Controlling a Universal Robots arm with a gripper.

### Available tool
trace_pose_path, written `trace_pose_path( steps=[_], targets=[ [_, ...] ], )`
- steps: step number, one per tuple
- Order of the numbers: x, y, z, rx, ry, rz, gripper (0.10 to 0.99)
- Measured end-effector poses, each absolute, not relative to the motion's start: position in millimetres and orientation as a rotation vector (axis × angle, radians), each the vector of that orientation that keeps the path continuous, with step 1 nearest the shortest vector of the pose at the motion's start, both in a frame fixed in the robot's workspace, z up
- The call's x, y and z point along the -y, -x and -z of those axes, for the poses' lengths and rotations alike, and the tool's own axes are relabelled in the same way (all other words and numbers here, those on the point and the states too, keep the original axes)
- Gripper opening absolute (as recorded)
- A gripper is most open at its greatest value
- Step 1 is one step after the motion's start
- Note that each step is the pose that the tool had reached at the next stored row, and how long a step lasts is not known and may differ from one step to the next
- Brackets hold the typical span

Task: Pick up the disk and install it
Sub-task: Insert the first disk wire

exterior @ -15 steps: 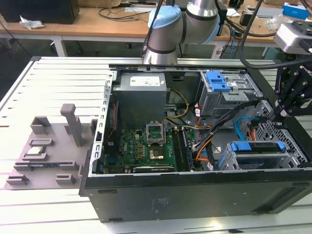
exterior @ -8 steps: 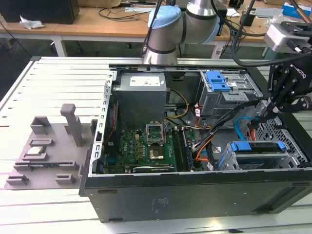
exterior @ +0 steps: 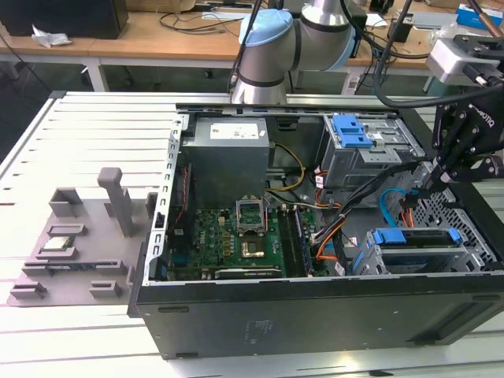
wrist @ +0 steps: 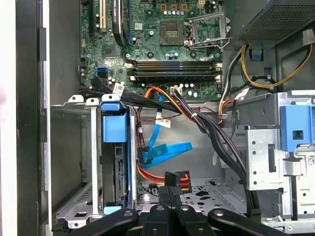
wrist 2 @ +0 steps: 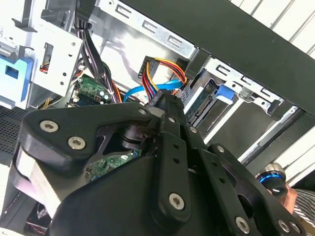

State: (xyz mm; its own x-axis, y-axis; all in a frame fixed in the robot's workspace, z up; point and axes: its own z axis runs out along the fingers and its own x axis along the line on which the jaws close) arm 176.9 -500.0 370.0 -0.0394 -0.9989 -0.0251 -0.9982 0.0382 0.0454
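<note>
Disk (wrist: 119, 169) sits edge-on in the lower drive cage (wrist: 74, 162), its long axis parallel to the fingers. Gripper (wrist: 173, 196) clenched, tips at the black power connector (wrist: 177, 178), just beside the disk.

the disk (wrist: 119, 172) is mostly hidden inside its cage (wrist: 93, 162), only one narrow edge showing; the picture's edge cuts off the claw (wrist: 174, 189) in the first wrist view.
</note>
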Motion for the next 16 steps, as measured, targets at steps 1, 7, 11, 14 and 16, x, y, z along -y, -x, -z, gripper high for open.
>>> trace_pose_path(
  steps=[1, 7, 11, 14, 16],
  targets=[
    [500, -177, -370, 2.254, -2.168, 0.078, 0.114],
    [500, -177, -369, 2.254, -2.168, 0.079, 0.302],
    [500, -177, -364, 2.253, -2.167, 0.076, 0.302],
    [500, -177, -361, 2.252, -2.166, 0.074, 0.302],
    [500, -177, -359, 2.252, -2.166, 0.073, 0.302]
  ],
)
